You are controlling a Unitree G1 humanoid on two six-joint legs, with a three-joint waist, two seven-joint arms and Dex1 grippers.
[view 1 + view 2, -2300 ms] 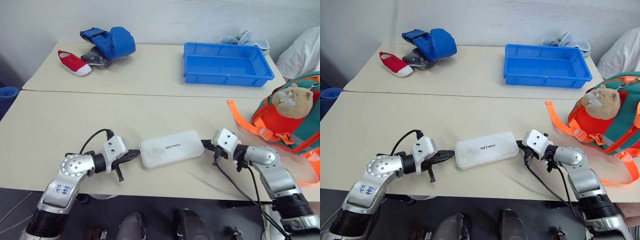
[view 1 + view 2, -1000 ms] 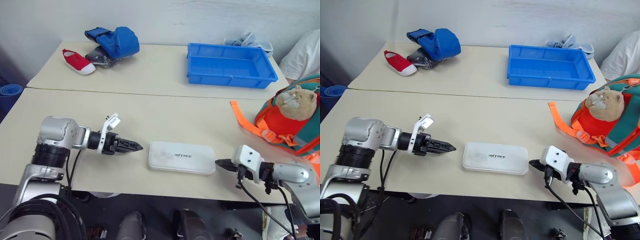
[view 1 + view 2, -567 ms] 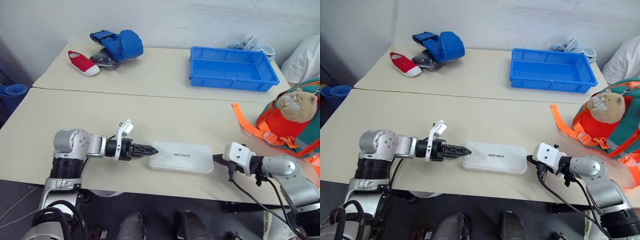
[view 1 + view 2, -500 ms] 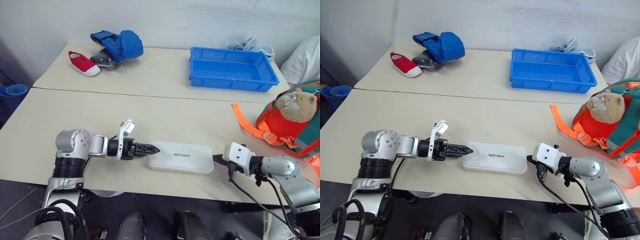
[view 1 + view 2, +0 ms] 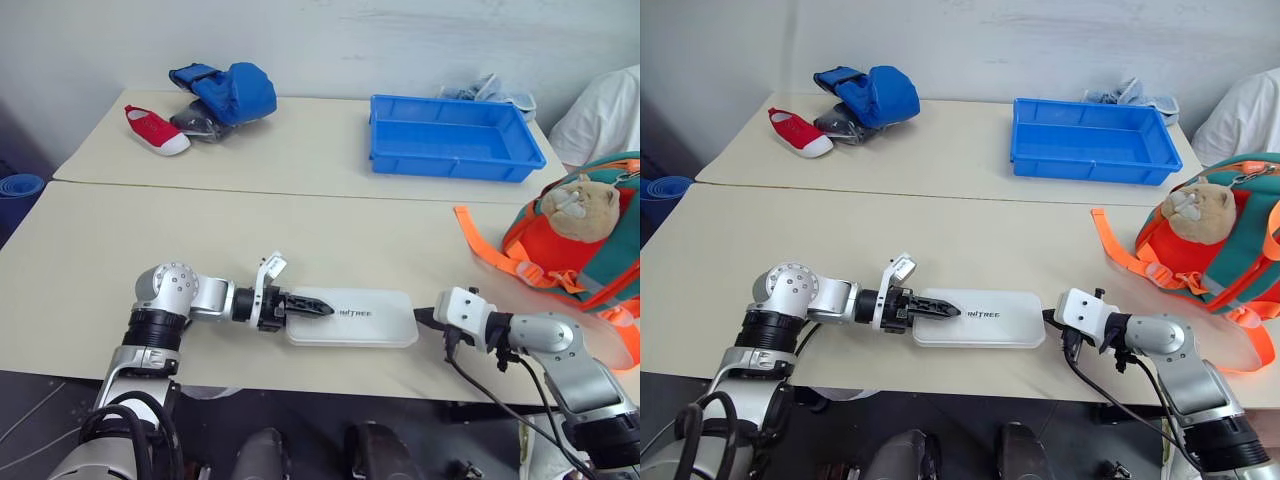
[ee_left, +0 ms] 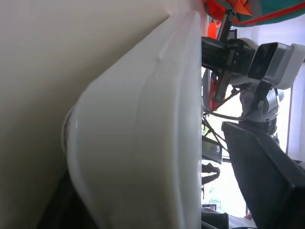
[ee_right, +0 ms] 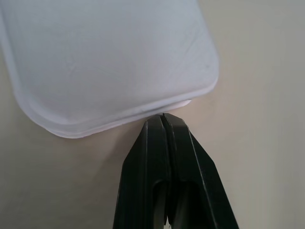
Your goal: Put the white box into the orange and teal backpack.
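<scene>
The white box (image 5: pixel 362 318) lies flat near the front edge of the table. My left gripper (image 5: pixel 316 307) reaches over the box's left end. In the left wrist view the box (image 6: pixel 143 133) sits between the two fingers (image 6: pixel 267 181), and a gap shows beside one of them, so the gripper is open. My right gripper (image 5: pixel 421 316) is shut, and its tips (image 7: pixel 164 119) touch the box's right end. The orange and teal backpack (image 5: pixel 575 262), with a beige plush animal (image 5: pixel 577 204) on it, rests at the table's right edge, with an orange strap (image 5: pixel 490 247) trailing toward the box.
A blue tray (image 5: pixel 455 158) stands on the far table at the right, with a pale cloth (image 5: pixel 490 88) behind it. A red shoe (image 5: pixel 150 128) and a blue bundle (image 5: pixel 228 90) lie far left. A person's white sleeve (image 5: pixel 605 110) shows at the right edge.
My left gripper slid right, from clear of the box until its fingers straddle the box's left end. The right gripper kept to the other end, staying shut. The box turned and shifted slightly toward the front edge.
</scene>
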